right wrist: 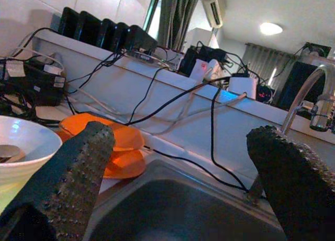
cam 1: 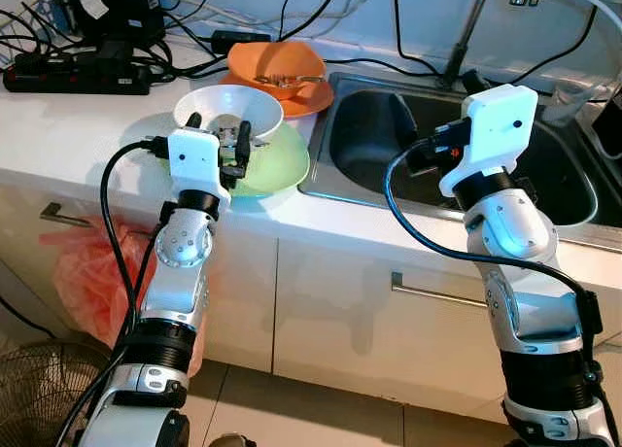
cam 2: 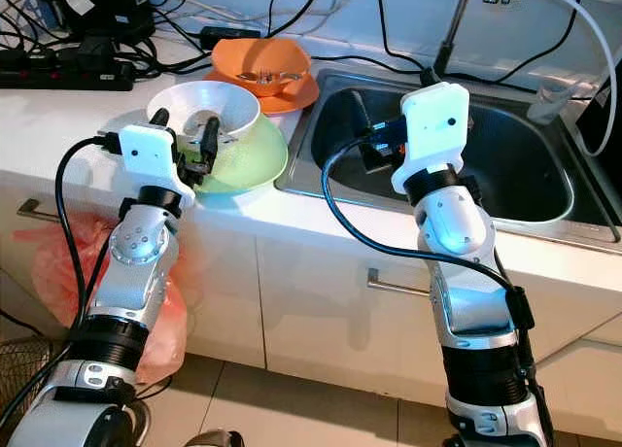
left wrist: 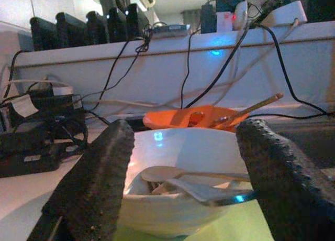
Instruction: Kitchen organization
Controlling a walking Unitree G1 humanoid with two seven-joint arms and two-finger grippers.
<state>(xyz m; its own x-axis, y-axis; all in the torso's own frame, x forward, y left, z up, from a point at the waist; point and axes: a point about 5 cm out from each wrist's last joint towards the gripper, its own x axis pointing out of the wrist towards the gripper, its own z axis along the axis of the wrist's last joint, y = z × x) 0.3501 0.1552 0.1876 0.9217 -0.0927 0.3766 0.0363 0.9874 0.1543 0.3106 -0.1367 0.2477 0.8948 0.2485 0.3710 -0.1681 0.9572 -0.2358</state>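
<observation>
A white bowl (cam 1: 229, 110) holding spoons (left wrist: 172, 176) rests in a pale green dish (cam 1: 280, 165) on the white counter. My left gripper (cam 1: 220, 134) is open at the bowl's near rim, one black finger on each side of the bowl's front. Behind it an orange bowl (cam 1: 277, 66) with utensils sits on an orange plate (cam 1: 306, 99). My right gripper (right wrist: 178, 188) hangs open over the left part of the steel sink (cam 1: 374, 141) with nothing between its fingers (cam 2: 358, 112).
A power strip (cam 1: 78, 78) and tangled cables lie along the back left of the counter. The faucet (cam 1: 468, 29) rises behind the sink. A red plastic bag (cam 1: 83, 272) hangs on the cabinet below, with a fan (cam 1: 39, 394) on the floor.
</observation>
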